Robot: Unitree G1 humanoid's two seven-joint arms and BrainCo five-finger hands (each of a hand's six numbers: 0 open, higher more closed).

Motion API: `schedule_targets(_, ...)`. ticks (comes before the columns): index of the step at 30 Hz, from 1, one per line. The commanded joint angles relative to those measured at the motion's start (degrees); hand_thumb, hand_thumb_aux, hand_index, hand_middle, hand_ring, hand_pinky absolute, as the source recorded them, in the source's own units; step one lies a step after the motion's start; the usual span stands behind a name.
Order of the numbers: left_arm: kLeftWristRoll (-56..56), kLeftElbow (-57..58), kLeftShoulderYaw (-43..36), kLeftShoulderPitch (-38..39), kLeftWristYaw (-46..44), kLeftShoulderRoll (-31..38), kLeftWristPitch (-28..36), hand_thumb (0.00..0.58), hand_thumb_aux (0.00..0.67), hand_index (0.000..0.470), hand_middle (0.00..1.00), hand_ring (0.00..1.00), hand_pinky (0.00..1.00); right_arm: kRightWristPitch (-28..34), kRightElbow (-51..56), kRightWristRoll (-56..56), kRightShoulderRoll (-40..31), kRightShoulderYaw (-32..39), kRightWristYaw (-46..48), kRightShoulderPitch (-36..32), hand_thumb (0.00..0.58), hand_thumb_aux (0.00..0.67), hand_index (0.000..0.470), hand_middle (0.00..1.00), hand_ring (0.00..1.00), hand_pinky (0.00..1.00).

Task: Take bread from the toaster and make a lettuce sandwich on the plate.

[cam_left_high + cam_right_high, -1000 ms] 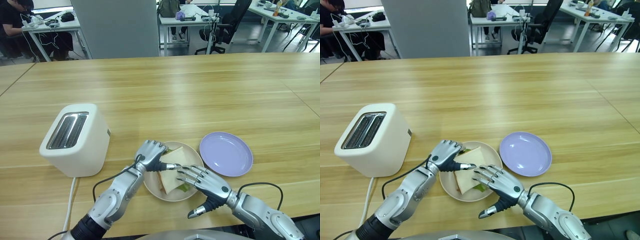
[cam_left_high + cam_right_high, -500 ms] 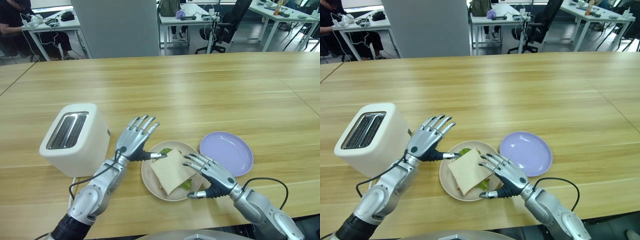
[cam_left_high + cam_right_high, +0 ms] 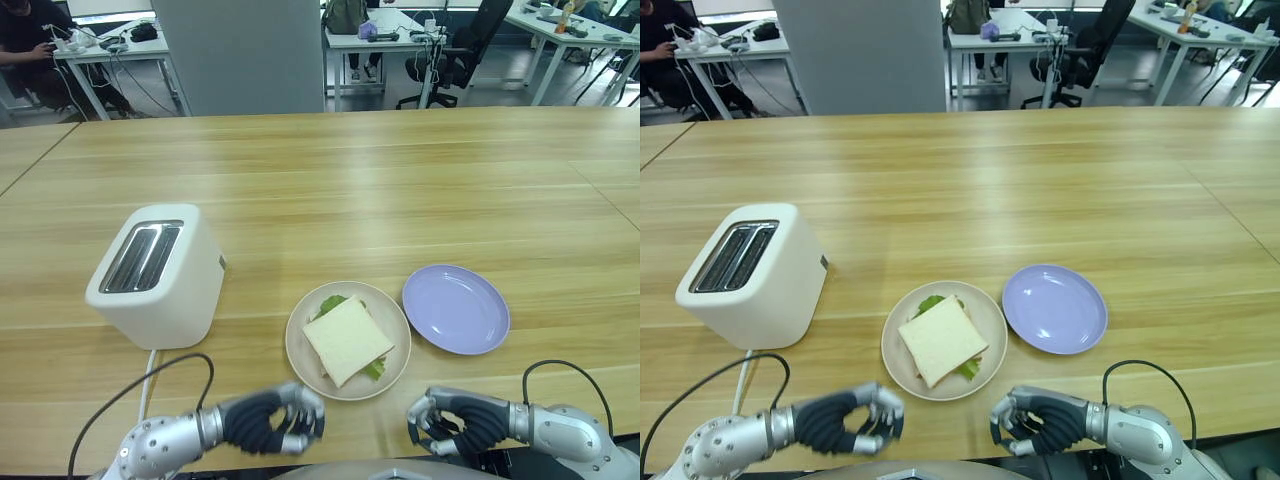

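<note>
A sandwich (image 3: 346,340) lies on the beige plate (image 3: 398,346): a white bread slice on top, green lettuce (image 3: 328,302) peeking out at the far edge and near right corner. The white toaster (image 3: 156,275) stands to the plate's left, its slots showing no bread. My left hand (image 3: 270,421) is held above the table's near edge, below and left of the plate, fingers curled and holding nothing. At the near edge below the plate's right side, my right hand (image 3: 455,423) is curled the same way and holds nothing.
A bare purple plate (image 3: 456,307) sits just right of the beige one. The toaster's cord (image 3: 148,375) runs toward the near edge by my left arm. A black cable (image 3: 560,370) loops over my right forearm. Desks and chairs stand beyond the table.
Both hands have drawn back from the plate to the table's near edge and curled shut. The sandwich stays on the plate. The camera view has shifted slightly.
</note>
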Motion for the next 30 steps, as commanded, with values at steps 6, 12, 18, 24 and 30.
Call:
schedule_targets(6,24.97,12.26,-6.78,-8.23,3.73,-0.69,2.64,0.58,0.67,0.46,1.0,1.0,1.0,-1.02,8.88,-22.48,7.99,6.7,-4.12,-8.17,0.58,0.67,0.46,1.0,1.0,1.0)
schedule_targets(12,38.39,22.32,-11.87,-20.17,8.09,-5.42,1.91,0.58,0.67,0.46,1.0,1.0,1.0,-1.62,19.25,-36.33,16.12,12.76,-11.29,-16.15,0.58,0.67,0.46,1.0,1.0,1.0)
schedule_targets(18,47.04,34.0,-18.49,-30.53,10.21,-11.92,1.69,0.58,0.67,0.46,1.0,1.0,1.0,-1.17,30.86,-47.78,24.28,16.63,-25.2,-27.26,0.58,0.67,0.46,1.0,1.0,1.0)
schedule_targets(24,62.75,50.4,-19.76,-49.4,33.48,-19.66,6.92,0.58,0.67,0.46,1.0,1.0,1.0,5.33,41.59,-57.99,31.19,15.35,-49.42,-41.33,0.58,0.67,0.46,1.0,1.0,1.0)
schedule_targets(30,63.66,49.6,-15.02,-55.61,47.28,-22.42,10.63,0.083,0.05,0.034,0.29,0.29,0.29,6.45,49.01,-55.17,33.55,13.11,-57.9,-49.22,0.58,0.67,0.46,1.0,1.0,1.0)
